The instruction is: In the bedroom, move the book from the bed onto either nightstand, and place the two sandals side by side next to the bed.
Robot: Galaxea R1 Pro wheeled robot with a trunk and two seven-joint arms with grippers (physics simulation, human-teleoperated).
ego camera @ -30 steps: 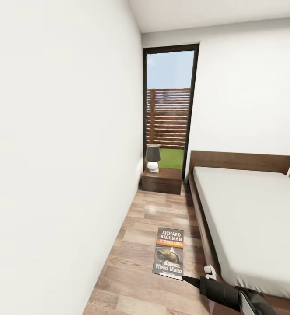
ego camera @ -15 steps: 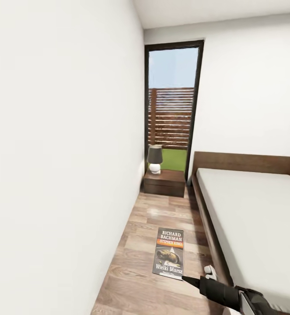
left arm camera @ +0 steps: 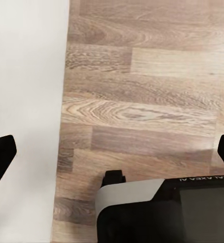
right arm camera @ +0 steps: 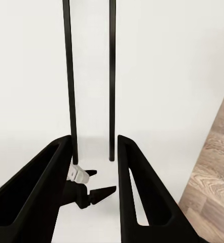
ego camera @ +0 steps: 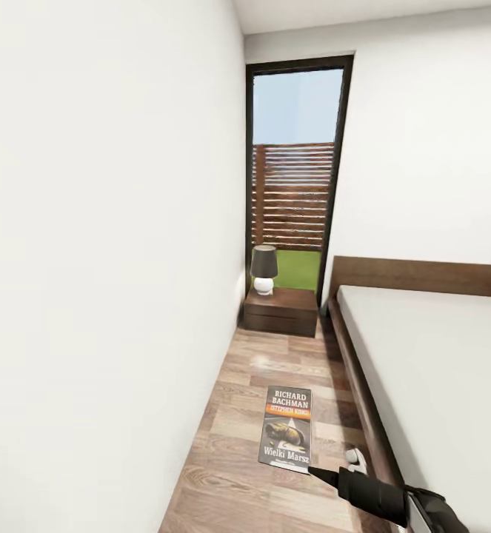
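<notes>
Since a second ago our view has moved forward, so the nightstand (ego camera: 282,311) and bed (ego camera: 430,370) sit differently in frame. Our right hand (ego camera: 313,471) stays clamped on the book's (ego camera: 287,427) near corner, book upright beyond it. Left hand (left arm camera: 112,157) fingers stand apart.

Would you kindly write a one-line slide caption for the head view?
Right gripper carries the book along the aisle beside the bed toward the nightstand with its lamp.

Home bedroom: bed (ego camera: 430,355) with headboard, nightstand (ego camera: 281,311) carrying lamp (ego camera: 264,269), tall window (ego camera: 295,178), wood-plank floor (ego camera: 275,385).
</notes>
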